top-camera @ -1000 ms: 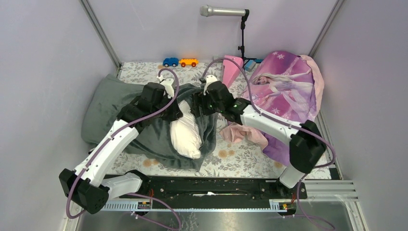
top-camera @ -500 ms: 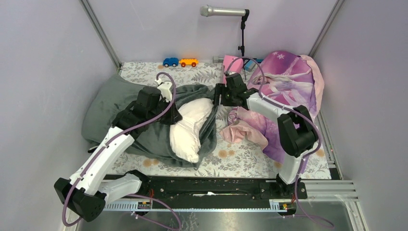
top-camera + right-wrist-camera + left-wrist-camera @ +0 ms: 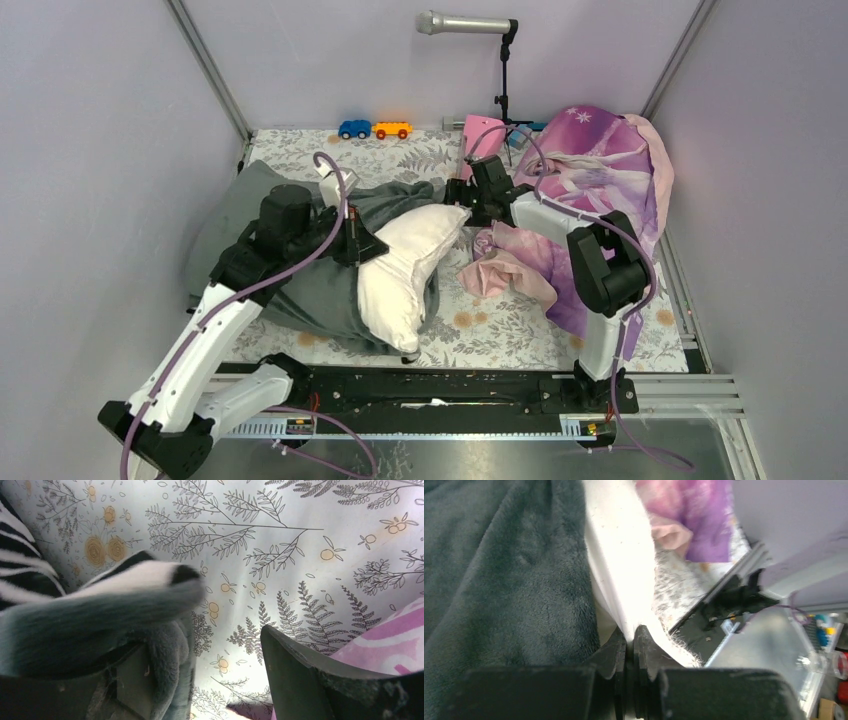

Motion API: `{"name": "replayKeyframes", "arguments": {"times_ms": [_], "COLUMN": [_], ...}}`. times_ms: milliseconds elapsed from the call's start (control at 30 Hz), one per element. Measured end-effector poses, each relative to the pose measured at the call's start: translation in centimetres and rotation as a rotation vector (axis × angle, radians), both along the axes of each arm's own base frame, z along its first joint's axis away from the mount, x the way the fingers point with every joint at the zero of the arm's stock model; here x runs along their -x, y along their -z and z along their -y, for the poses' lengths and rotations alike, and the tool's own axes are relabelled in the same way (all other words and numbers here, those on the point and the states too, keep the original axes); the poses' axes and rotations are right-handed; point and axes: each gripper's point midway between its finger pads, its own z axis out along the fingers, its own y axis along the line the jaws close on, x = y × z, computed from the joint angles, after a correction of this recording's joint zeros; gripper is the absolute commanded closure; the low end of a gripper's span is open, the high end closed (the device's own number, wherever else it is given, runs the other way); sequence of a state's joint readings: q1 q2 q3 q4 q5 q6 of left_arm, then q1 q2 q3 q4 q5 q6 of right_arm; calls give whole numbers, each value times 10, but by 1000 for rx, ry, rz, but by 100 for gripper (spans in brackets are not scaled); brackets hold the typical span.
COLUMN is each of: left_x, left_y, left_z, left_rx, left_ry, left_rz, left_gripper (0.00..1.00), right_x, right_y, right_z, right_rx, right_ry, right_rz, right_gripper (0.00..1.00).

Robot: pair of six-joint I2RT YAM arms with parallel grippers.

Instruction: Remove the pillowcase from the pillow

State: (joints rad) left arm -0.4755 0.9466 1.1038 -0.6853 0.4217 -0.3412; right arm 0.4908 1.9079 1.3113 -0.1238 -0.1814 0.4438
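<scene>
Two grippers inspected. Left gripper (image 3: 629, 634): fingers pressed together with no gap, nipping cloth at the mouth edge of the pillowcase (image 3: 300, 290). Fleece lies against one finger and the white pillow (image 3: 405, 262) against the other. Right gripper (image 3: 207, 642): jaws stand wide apart and hold nothing. A fold of the grey-green fleece lies against one finger, and bare floral tablecloth (image 3: 505, 322) shows through the gap.

Pillowcase: bunched on the left half of the table, its left border close against the left wall, so there is little free room on that side. Its mouth faces right, gathered around the pillow's middle.

Pillow: roughly half exposed, lying diagonally. The far corner points at the right gripper and sits just beside it. The near end reaches the near table edge, close to the black base rail (image 3: 450, 385).

Open room:
- **Near right:** a patch of tablecloth lies near-right of the pillow. It is bounded on the right by the princess-print fabric (image 3: 600, 170) and its pink folds.
- **Far wall:** a narrow strip of tablecloth runs along it. A blue toy car (image 3: 354, 129) and an orange toy car (image 3: 392, 129) stand there just beside each other, well apart from the pillow.
- **Far edge:** a microphone (image 3: 462, 22) on a stand overhangs it, above the right gripper's area.
- **Right side:** the print fabric fills it up to the right wall.
</scene>
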Motion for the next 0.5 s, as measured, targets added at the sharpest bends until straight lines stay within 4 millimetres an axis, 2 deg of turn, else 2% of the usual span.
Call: {"name": "replayKeyframes", "arguments": {"times_ms": [167,233,300,400,500], "left_x": [19,26,28,24,14], "left_y": [-45,-64,-74,-74,-63], "left_z": [13,16,17,20,27], "left_rx": [166,233,274,301,293], "left_ry": [78,99,102,93,87], "left_rz": [80,125,150,138,92], "left_gripper": [100,100,100,100,92], "right_x": [4,8,9,10,9], "right_y": [11,10,7,6,6], "right_z": [-3,-8,-13,-14,-8], "right_rx": [-24,-52,-78,-86,-73], "right_ry": [-19,-39,-55,-60,-44], "right_rz": [-48,-61,-65,-69,-73], "right_gripper": [23,23,23,19,9]}}
